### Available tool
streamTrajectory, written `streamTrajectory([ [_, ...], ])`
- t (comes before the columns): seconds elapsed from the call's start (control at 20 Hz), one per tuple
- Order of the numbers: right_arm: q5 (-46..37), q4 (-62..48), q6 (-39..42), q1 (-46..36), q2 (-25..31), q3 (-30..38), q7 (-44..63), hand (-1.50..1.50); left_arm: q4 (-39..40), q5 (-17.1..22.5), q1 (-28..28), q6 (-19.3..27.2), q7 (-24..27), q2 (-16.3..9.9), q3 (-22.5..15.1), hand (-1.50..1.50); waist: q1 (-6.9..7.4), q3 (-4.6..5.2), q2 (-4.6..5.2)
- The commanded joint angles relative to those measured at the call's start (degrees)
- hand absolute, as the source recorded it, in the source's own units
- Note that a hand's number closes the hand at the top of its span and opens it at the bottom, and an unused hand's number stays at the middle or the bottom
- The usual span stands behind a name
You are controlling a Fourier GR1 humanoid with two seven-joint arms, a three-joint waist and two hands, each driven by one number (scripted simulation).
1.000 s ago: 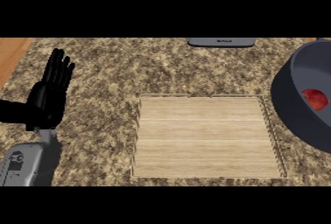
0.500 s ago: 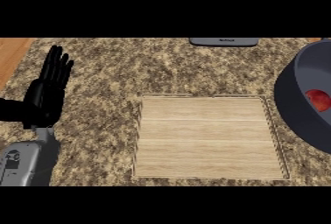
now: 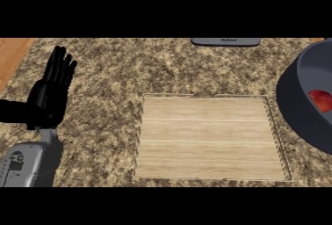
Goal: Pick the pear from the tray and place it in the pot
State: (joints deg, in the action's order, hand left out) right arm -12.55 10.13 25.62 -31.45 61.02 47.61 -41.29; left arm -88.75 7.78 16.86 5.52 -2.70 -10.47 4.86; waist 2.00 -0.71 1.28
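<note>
A red fruit (image 3: 321,100) lies inside the dark grey pot (image 3: 297,103) at the right edge, half cut off by the frame. The flat wooden tray (image 3: 207,137) in the middle of the counter has nothing on it. My left hand (image 3: 50,92) stands at the left with its fingers straight and pointing up, well away from tray and pot, holding nothing. My right hand does not show.
The speckled granite counter (image 3: 130,66) ends at a wooden strip (image 3: 12,52) on the far left. A grey flat object (image 3: 225,41) lies at the counter's back edge.
The view has shifted slightly, so the pot and the fruit in it sit a little further right. The left hand stays where it was.
</note>
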Motion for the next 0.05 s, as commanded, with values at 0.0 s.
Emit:
streamTrajectory([
  [0.0, 1.0, -0.4, 5.2, 2.2, 1.7, 1.0, -3.4, -1.5, -1.8, 0.4, -0.6, -0.2, -1.4, 0.2, -0.6, 0.0, 0.26, -0.19, -0.13],
])
